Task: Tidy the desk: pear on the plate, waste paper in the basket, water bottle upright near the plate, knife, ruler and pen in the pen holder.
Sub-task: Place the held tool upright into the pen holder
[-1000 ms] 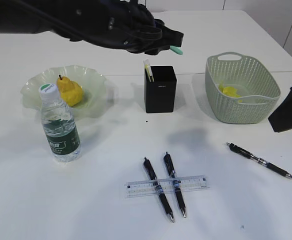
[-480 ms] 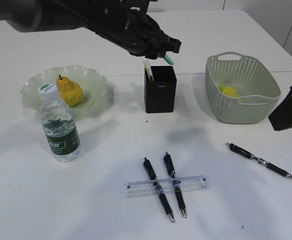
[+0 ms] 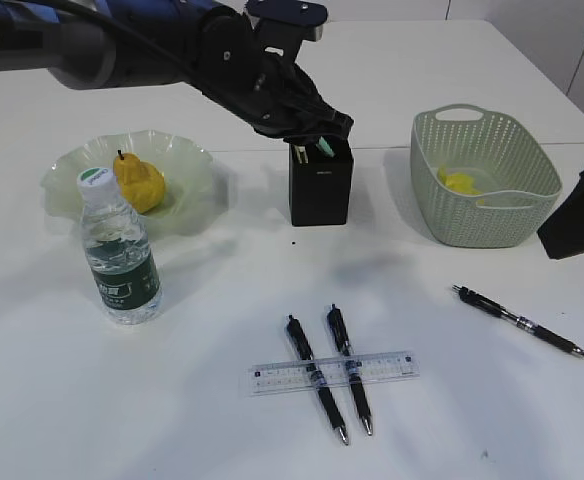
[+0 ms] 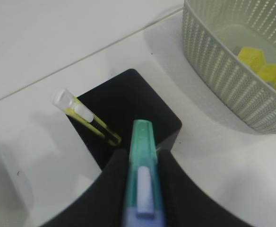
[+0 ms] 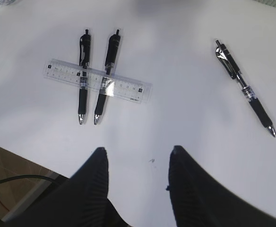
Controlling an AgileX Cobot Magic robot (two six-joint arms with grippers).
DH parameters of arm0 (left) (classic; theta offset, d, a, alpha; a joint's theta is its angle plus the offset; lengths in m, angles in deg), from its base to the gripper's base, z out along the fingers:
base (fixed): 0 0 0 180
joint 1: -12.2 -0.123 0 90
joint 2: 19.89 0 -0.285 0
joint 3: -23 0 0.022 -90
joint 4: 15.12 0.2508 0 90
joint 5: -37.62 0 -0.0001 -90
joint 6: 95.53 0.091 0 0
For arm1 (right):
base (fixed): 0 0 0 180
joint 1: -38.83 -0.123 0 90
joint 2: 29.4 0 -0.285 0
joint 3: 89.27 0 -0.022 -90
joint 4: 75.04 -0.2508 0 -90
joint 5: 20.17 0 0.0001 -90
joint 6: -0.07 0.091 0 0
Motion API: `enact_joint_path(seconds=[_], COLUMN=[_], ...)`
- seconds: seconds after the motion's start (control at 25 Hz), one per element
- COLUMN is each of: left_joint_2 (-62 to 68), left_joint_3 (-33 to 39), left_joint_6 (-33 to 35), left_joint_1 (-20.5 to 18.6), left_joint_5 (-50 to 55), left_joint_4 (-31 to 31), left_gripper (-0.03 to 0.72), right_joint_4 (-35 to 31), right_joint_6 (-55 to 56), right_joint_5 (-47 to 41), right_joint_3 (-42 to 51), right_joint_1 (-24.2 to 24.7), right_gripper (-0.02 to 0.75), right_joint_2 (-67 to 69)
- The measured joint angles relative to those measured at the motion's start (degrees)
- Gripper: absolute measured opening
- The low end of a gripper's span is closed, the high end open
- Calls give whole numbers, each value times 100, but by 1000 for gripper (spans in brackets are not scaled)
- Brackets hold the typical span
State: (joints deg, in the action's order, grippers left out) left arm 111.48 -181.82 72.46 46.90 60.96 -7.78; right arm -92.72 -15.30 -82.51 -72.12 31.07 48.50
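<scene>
Our left hand [image 3: 317, 135] grips a teal-handled knife [image 4: 141, 179], its tip pointing down and forward just over the near edge of the black pen holder [image 3: 320, 185]; the knife's long axis must tilt upright to drop in. Our right hand [image 5: 137, 156] hangs open and empty above the bench [image 3: 222, 420], far from the holder.

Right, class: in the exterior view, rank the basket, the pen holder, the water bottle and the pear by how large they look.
1. basket
2. water bottle, though it stands nearer the camera, which flatters it
3. pen holder, close to the bottle, so this order is unsure
4. pear
</scene>
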Motion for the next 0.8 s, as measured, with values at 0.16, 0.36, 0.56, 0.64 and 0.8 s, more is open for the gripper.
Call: enact_joint_path(seconds=[0.16, 0.36, 0.56, 0.64, 0.8], left_joint_2=[102, 167, 203, 238, 384], left_joint_3=[-14, -23, -23, -34, -251], left_joint_6=[0, 0, 0, 0, 0], left_joint_1=[-75, -128, -128, -128, -128], left_joint_5=[0, 0, -13, -34, -34], left_joint_4=[0, 25, 25, 36, 44], left_gripper=[110, 110, 110, 110, 111], right_joint_4=[0, 0, 3, 3, 13], right_joint_6=[0, 0, 0, 0, 0], right_joint_5=[0, 0, 0, 2, 12], right_joint_3=[0, 0, 0, 0, 0], right_joint_1=[0, 0, 0, 0, 0], right_gripper=[316, 316, 317, 317, 316], right_joint_2=[0, 0, 0, 0, 0])
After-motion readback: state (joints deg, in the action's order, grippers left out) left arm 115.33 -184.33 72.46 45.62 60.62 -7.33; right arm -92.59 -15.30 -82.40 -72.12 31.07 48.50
